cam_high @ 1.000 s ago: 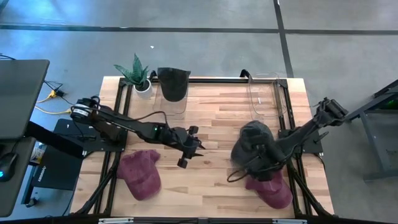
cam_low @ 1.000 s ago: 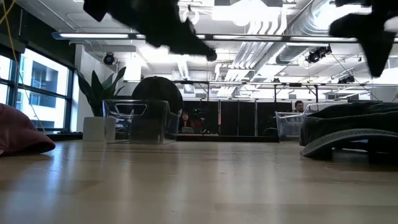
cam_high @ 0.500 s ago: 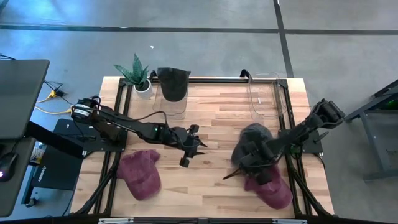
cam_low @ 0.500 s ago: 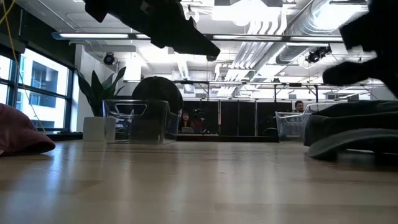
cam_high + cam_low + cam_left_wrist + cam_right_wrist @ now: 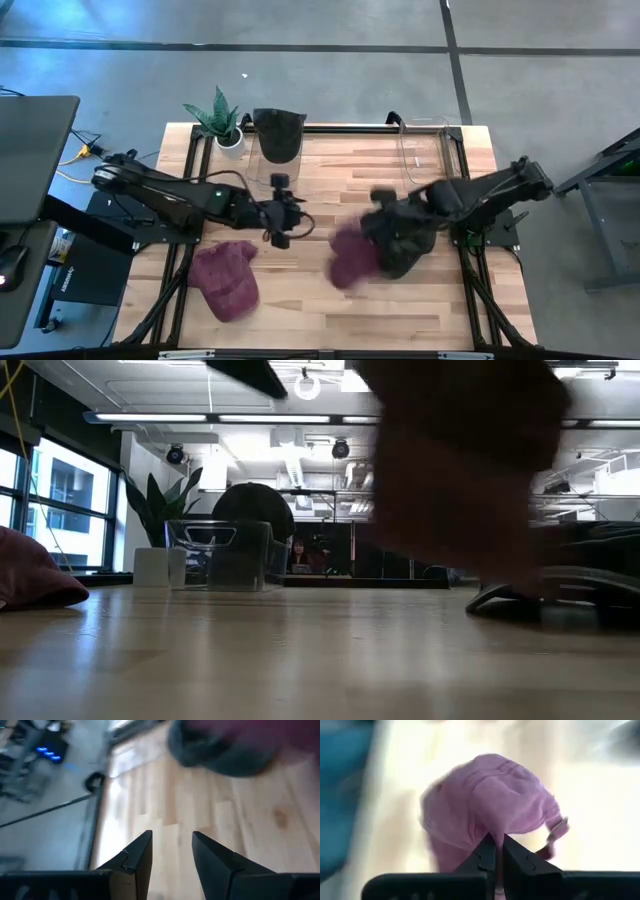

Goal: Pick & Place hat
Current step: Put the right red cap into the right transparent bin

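The right gripper [image 5: 494, 851] was pinched tight on the fabric of a maroon cap [image 5: 350, 258], and the cap hung from it in the air over the middle of the wooden table [image 5: 340, 300], swinging out to the side of a dark grey cap [image 5: 405, 235] that lay on the boards below the right arm. From table level the carried cap showed only as a dark blur close to the lens, clear of the wood. I judged the grip sat on a fold of the crown so the rest could dangle free while it was carried. The left gripper [image 5: 172, 852] was over the table left of centre, its fingers parted and holding nothing, rising and drawing back to the left. A second maroon cap [image 5: 226, 278] lay at the front left of the table, near its edge. At the back stood a clear bin [image 5: 277, 152] with a black hat [image 5: 279, 129] resting in it beside a small potted plant [image 5: 221, 118], and another clear bin [image 5: 428, 152] stood at the back right, which looked like a likely drop spot. I could read no brand, label or writing on any cap or bin.
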### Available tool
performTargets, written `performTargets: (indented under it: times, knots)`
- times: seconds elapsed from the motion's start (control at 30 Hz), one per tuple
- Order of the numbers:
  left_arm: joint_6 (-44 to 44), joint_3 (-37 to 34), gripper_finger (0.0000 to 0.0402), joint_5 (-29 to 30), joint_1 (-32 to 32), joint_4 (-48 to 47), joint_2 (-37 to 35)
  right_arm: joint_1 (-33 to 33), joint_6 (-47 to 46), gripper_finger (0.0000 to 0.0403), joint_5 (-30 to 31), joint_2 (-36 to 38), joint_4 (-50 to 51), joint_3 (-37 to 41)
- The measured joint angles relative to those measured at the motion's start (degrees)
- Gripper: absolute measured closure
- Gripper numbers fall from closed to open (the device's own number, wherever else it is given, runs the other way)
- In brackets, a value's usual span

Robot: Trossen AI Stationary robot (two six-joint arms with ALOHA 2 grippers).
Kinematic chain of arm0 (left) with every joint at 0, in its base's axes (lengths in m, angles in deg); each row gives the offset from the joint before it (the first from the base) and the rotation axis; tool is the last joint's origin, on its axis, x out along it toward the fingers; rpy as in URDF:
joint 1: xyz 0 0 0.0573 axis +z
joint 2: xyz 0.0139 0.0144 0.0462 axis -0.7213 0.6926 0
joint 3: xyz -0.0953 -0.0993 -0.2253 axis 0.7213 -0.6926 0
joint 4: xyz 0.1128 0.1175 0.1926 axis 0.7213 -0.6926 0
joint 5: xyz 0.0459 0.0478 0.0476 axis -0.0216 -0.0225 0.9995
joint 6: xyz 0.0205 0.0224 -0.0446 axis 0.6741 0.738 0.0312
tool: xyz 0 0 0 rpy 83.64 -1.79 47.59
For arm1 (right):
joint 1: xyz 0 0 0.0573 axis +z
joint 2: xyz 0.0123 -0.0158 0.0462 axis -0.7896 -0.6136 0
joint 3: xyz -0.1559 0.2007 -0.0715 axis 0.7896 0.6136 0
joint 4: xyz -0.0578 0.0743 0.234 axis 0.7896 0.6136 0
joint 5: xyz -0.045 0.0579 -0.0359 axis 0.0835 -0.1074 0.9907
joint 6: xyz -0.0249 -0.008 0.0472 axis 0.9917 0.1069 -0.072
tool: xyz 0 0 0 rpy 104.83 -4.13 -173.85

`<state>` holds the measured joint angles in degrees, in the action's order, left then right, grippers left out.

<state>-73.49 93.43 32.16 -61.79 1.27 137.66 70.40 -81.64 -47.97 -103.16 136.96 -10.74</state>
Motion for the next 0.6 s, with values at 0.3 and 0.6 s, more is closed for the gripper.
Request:
performTargets:
  times: [0.3,0.6]
  knots:
    - [-16.56,4.67,0.0271,13.22,-6.69,-22.49,-0.36,-4.85,15.46,0.0400,4.67,-0.10,-29.49,16.97]
    - [-27.37,-5.62,0.0271,7.71,-12.66,-14.60,-0.25,-5.52,19.17,0.0397,-8.13,-2.97,-57.78,38.50]
